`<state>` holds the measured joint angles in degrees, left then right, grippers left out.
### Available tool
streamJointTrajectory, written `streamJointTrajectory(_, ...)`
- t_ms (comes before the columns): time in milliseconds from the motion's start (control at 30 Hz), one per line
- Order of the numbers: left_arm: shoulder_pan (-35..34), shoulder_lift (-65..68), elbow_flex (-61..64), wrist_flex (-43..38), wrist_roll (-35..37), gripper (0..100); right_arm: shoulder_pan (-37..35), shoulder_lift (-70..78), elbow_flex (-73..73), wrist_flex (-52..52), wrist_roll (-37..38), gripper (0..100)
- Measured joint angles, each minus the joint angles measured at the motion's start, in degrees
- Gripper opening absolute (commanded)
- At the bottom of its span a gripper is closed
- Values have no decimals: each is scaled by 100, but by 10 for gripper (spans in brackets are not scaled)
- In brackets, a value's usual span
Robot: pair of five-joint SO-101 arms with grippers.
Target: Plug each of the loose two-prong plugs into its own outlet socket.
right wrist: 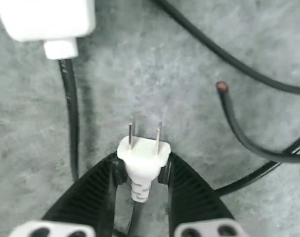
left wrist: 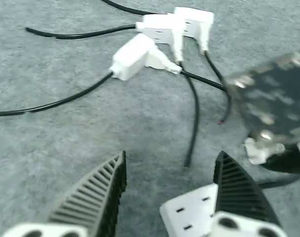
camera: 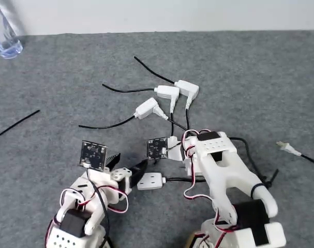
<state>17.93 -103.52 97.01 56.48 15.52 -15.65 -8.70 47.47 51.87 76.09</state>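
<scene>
R jaws clamp two-prong plug just over desk, prongs fwd, L jaws wide w/ outlet socket unheld, below one jaw; risk: socket prob slides when pushed, or prongs miss slots.

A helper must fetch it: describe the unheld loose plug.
On the grey felt table, look past the right arm toward the right edge. The small white two-prong plug on a black cord lies there alone, far from the white outlet sockets clustered mid-table.

Your left pincer partly covers the outlet socket, and the edge crops the clear bottle at 10 o'clock.
</scene>
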Motion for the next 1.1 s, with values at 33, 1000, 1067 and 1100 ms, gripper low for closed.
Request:
streamJointTrajectory(33,97,0,0,0,0,273,-70,-105,-62,176,-141,9)
streamJointTrajectory(1000,360,-9,-26,-141,44,273,-2330,-1398,-1969,3191,-2391,9)
streamJointTrajectory(1067,352,-9,-53,-141,44,273,-2356,-1398,-2022,3200,-2479,9)
streamJointTrajectory(1100,352,-9,-70,-141,53,273,-2356,-1398,-2031,3218,-2488,9)
